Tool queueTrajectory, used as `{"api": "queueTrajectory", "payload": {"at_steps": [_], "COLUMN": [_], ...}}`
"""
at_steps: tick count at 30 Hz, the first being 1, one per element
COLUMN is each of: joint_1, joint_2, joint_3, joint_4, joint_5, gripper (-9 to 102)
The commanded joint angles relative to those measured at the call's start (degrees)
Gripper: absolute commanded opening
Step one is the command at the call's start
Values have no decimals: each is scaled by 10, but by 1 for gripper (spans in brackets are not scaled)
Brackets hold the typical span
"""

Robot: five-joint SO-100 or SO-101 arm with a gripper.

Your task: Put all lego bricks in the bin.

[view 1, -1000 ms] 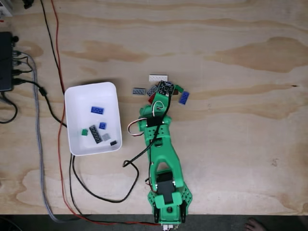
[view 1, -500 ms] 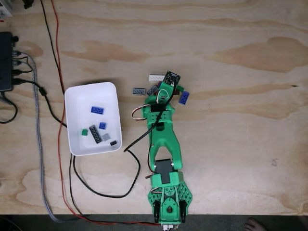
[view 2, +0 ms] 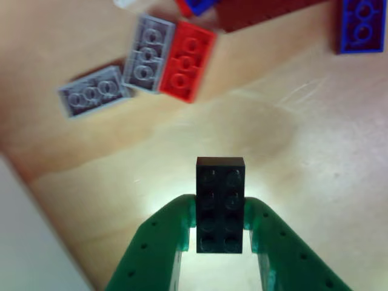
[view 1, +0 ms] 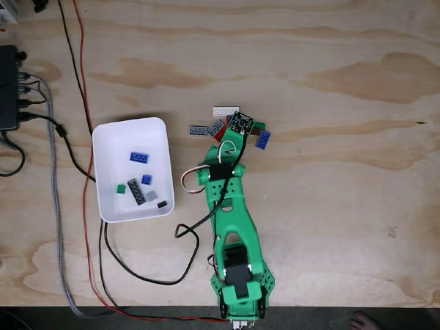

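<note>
Bin sits on the wooden table, left of the green arm, with some bricks inside. More bricks lie near its tip. Gripper squeezes a black brick between its fingers.

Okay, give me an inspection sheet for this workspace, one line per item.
Surface: bare plywood table.
Job's things: white bin holds six or so bricks; loose bricks lie in a cluster right of it in the fixed view; black brick sits between the fingers.
Clutter: nothing seen.
Grippers: gripper shut on the black brick.
Cables: black, red and grey cables run along the table's left side, past the bin.
Surroundings: black box at the left edge.
</note>
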Motion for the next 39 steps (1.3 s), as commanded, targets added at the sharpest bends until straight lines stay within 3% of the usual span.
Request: {"api": "queueTrajectory", "payload": {"at_steps": [1, 5, 11, 15, 18, 22, 25, 29, 33, 39], "joint_1": [-86, -168, -325, -367, -344, -247, -112, 26, 25, -47], "joint_2": [249, 124, -95, -169, -152, -81, -29, -24, -77, -173], "joint_3": [-113, -232, -324, -361, -362, -356, -300, -155, -80, -79], "joint_4": [137, 168, 140, 109, 100, 105, 71, -59, -71, -100], "joint_5": [57, 63, 115, 161, 178, 171, 73, -92, -127, -59], "gripper": [0, 0, 0, 12, 24, 26, 25, 24, 21, 20]}}
